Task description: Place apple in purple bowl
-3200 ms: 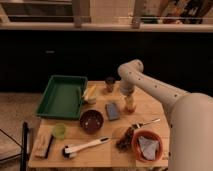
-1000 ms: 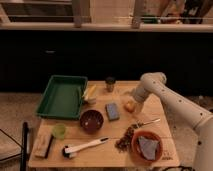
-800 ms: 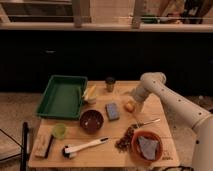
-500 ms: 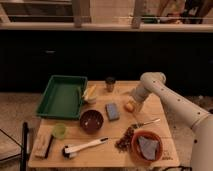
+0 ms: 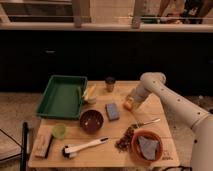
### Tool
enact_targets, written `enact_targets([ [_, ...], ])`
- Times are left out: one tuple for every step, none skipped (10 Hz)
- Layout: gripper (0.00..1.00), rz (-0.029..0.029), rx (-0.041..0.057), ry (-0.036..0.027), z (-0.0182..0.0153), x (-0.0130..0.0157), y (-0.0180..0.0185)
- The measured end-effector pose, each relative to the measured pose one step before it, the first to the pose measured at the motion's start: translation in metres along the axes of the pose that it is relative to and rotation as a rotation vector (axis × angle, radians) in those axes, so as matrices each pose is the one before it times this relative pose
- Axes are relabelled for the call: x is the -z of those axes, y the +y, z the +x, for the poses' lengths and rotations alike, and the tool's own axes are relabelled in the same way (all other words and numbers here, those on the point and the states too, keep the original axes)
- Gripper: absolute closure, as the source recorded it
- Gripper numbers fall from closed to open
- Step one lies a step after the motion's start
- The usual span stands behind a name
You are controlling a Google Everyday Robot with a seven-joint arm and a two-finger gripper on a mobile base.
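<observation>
The apple (image 5: 128, 104) is a small yellow-orange fruit on the wooden table (image 5: 165, 150), right of centre. My gripper (image 5: 131, 101) is right at the apple, coming in from the right on the white arm (image 5: 172, 100). The purple bowl (image 5: 92, 121) is a dark maroon bowl standing in the middle of the table, down and to the left of the apple, with a blue sponge (image 5: 112, 111) between them. The bowl's inside looks dark.
A green tray (image 5: 62, 95) stands at the back left with a yellow banana-like item (image 5: 89, 93) beside it. A dark cup (image 5: 110, 83), a light-green cup (image 5: 59, 130), a white-handled brush (image 5: 85, 147), a wooden block (image 5: 44, 144), a spoon (image 5: 147, 122) and an orange-red bowl with grey cloth (image 5: 146, 147) lie around.
Over three seconds the arm has swung from above the apple to its right side and lowered. In the last second the gripper has been closing on the apple.
</observation>
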State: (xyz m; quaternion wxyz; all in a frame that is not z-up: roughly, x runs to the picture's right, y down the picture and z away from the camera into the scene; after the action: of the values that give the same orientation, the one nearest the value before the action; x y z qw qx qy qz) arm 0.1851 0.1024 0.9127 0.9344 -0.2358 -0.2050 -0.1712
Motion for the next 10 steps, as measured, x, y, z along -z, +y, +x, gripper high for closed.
enact_targets([
  [0.94,-0.00474,0.00156,-0.0011,-0.00032,0.00096,0.00063],
  [0.98,-0.00308,0.00236,-0.00103,-0.00025,0.00157,-0.00004],
  [1.0,-0.00538,0.0077,-0.00193,-0.00124,0.00316,-0.00062],
  [1.0,-0.00213,0.00882,-0.00055,-0.00147,0.00311,-0.00165],
  [1.0,-0.0068,0.01256,-0.00158,-0.00262,0.00342,-0.00109],
  [1.0,-0.00277,0.01554,-0.001,-0.00358,0.00365,-0.00319],
  [1.0,-0.00871,0.02496,-0.00136,-0.00505,0.00652,-0.00358],
  [1.0,-0.00551,0.02131,-0.00098,-0.0042,0.00674,-0.0038],
  [1.0,-0.00515,0.03234,0.00161,-0.00538,0.01012,-0.00583],
  [1.0,-0.00769,0.02413,0.00273,-0.00328,0.00686,-0.00293],
])
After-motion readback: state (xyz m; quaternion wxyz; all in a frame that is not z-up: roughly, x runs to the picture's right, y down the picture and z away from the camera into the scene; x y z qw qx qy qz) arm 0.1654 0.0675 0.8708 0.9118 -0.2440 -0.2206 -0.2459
